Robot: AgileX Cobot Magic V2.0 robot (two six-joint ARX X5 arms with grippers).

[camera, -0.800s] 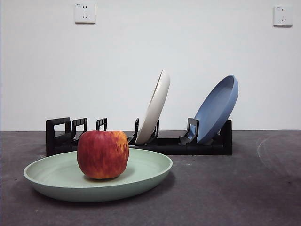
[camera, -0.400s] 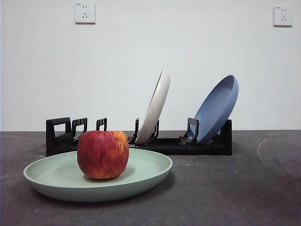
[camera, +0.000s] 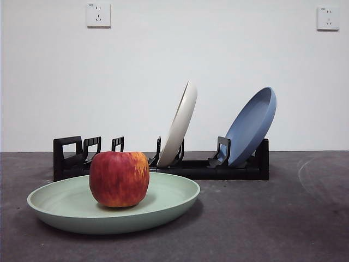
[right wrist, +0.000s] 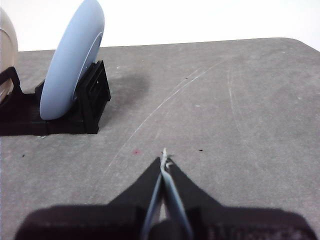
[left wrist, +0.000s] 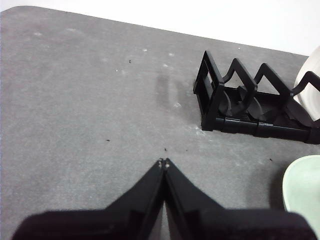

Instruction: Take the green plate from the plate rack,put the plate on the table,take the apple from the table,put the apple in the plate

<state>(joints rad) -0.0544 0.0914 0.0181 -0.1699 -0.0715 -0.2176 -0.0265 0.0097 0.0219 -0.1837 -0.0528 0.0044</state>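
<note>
The green plate (camera: 163,199) lies flat on the table (camera: 272,218) at the front left. The red apple (camera: 119,178) stands upright in the plate. The black plate rack (camera: 202,168) stands behind it. No arm shows in the front view. In the left wrist view my left gripper (left wrist: 163,162) is shut and empty, over bare table (left wrist: 75,100) beside the rack's handle end (left wrist: 215,95); the green plate's edge (left wrist: 302,192) shows there. In the right wrist view my right gripper (right wrist: 164,159) is shut and empty, over bare table (right wrist: 225,100) beside the rack's other end (right wrist: 92,100).
A cream-white plate (camera: 179,124) and a blue plate (camera: 252,125) lean in the rack's slots. The blue plate (right wrist: 70,65) and a bit of the cream plate (right wrist: 7,50) show in the right wrist view. Two wall sockets (camera: 98,15) are on the white wall.
</note>
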